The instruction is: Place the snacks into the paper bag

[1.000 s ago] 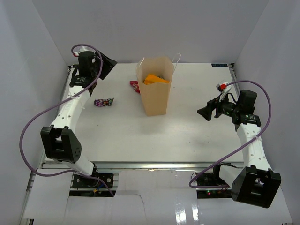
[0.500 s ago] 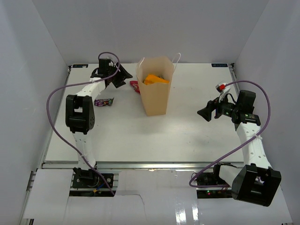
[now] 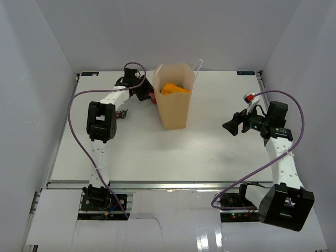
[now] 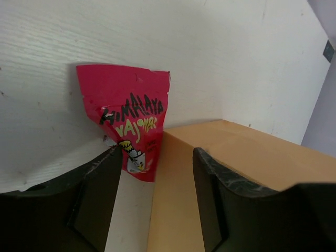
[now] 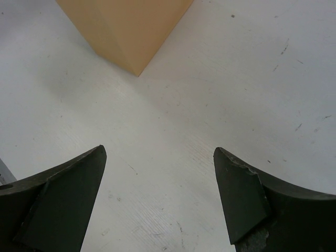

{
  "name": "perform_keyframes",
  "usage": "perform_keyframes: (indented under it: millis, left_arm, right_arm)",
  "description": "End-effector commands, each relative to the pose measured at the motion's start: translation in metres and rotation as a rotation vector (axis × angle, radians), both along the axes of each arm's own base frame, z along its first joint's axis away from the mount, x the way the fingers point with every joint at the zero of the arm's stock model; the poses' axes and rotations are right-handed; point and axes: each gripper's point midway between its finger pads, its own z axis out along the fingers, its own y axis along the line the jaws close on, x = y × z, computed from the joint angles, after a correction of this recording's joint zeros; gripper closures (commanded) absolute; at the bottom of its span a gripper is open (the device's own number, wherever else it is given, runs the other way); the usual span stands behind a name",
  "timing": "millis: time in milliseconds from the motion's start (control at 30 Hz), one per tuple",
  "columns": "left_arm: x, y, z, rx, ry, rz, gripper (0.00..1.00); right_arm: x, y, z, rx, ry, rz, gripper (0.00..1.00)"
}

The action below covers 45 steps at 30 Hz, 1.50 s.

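The tan paper bag (image 3: 174, 107) stands upright at the far middle of the table, with an orange snack bag (image 3: 174, 88) showing in its open top. A red packet (image 3: 151, 96) lies flat against the bag's left side; it also shows in the left wrist view (image 4: 128, 121) next to the bag's wall (image 4: 241, 168). My left gripper (image 3: 143, 93) is open and empty, low over the red packet's near end (image 4: 157, 151). A purple bar wrapper (image 3: 123, 112) lies partly hidden behind my left arm. My right gripper (image 3: 231, 127) is open and empty, well to the right of the bag.
The right wrist view shows the bag's bottom corner (image 5: 128, 31) ahead and bare table between the open fingers (image 5: 157, 152). White walls enclose the table on three sides. Purple cables loop off both arms.
My left arm has swung from the far left corner rightward to the red packet beside the bag. The right arm has barely moved.
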Motion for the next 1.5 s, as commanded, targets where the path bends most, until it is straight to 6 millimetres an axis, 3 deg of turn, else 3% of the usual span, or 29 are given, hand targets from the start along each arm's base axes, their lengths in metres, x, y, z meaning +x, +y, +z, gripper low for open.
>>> perform_keyframes:
  millis: [0, 400, 533, 700, 767, 833, 867, 900, 967, 1000, 1033, 1100, 1167, 1200, 1233, 1267, 1300, 1333, 1433, 1467]
  left_arm:
    - [0.004, -0.001, 0.008, 0.039, -0.008, 0.016, 0.35]
    - [0.001, 0.006, -0.019, 0.091, 0.056, 0.038, 0.44]
    - [0.0, 0.005, -0.021, 0.091, 0.06, 0.029, 0.57]
    - [0.003, 0.008, 0.003, 0.108, 0.003, 0.021, 0.73]
    - [0.001, 0.011, 0.01, 0.13, -0.018, 0.014, 0.76]
    - [0.0, 0.018, 0.032, 0.15, -0.068, 0.026, 0.8]
    - [-0.007, 0.023, 0.03, 0.167, -0.064, 0.025, 0.8]
    - [-0.01, 0.026, 0.051, 0.166, -0.099, 0.031, 0.81]
    - [-0.015, 0.037, 0.069, 0.177, -0.144, 0.057, 0.83]
    - [-0.029, 0.042, 0.06, 0.194, -0.122, 0.058, 0.84]
    - [-0.032, 0.05, 0.092, 0.193, -0.195, 0.087, 0.85]
    - [-0.053, 0.062, 0.112, 0.197, -0.241, 0.11, 0.86]
    - [-0.068, 0.07, 0.12, 0.205, -0.259, 0.127, 0.86]
    - [-0.082, 0.072, 0.111, 0.214, -0.241, 0.121, 0.86]
    - [-0.09, 0.075, 0.115, 0.216, -0.25, 0.124, 0.86]
    - [-0.102, 0.078, 0.137, 0.21, -0.297, 0.135, 0.87]
    - [-0.116, 0.08, 0.127, 0.214, -0.279, 0.132, 0.87]
    - [-0.129, 0.083, 0.15, 0.205, -0.33, 0.138, 0.87]
    - [-0.156, 0.086, 0.158, 0.194, -0.362, 0.13, 0.89]
    - [-0.169, 0.084, 0.18, 0.164, -0.417, 0.117, 0.89]
  right_arm:
    - [0.001, -0.003, 0.002, -0.006, -0.014, -0.005, 0.11]
    - [0.004, -0.004, 0.004, -0.002, -0.013, -0.005, 0.11]
    - [0.003, -0.004, 0.004, -0.001, -0.01, -0.005, 0.11]
    - [0.004, -0.003, 0.006, 0.003, -0.014, 0.001, 0.11]
    - [0.005, -0.003, 0.007, 0.006, -0.015, 0.004, 0.11]
    - [0.006, -0.003, 0.009, 0.008, -0.017, 0.006, 0.12]
    - [0.007, -0.002, 0.01, 0.007, -0.02, 0.008, 0.12]
    - [0.007, -0.003, 0.01, 0.007, -0.02, 0.008, 0.12]
    - [0.007, -0.003, 0.011, 0.006, -0.025, 0.006, 0.12]
    - [0.006, -0.003, 0.011, 0.007, -0.025, 0.008, 0.12]
    - [0.005, -0.002, 0.011, 0.008, -0.027, 0.01, 0.12]
    - [0.003, -0.002, 0.009, 0.009, -0.022, 0.01, 0.12]
    - [0.002, -0.001, 0.009, 0.011, -0.019, 0.011, 0.12]
    - [0.001, 0.0, 0.009, 0.012, -0.021, 0.015, 0.12]
    - [0.0, -0.001, 0.009, 0.012, -0.023, 0.014, 0.11]
    - [-0.001, 0.0, 0.008, 0.013, -0.016, 0.016, 0.11]
    - [-0.002, 0.0, 0.008, 0.013, -0.016, 0.016, 0.12]
    - [-0.002, 0.001, 0.009, 0.012, -0.017, 0.018, 0.12]
    - [-0.003, 0.001, 0.01, 0.009, -0.02, 0.022, 0.12]
    - [-0.003, 0.001, 0.01, 0.008, -0.018, 0.023, 0.12]
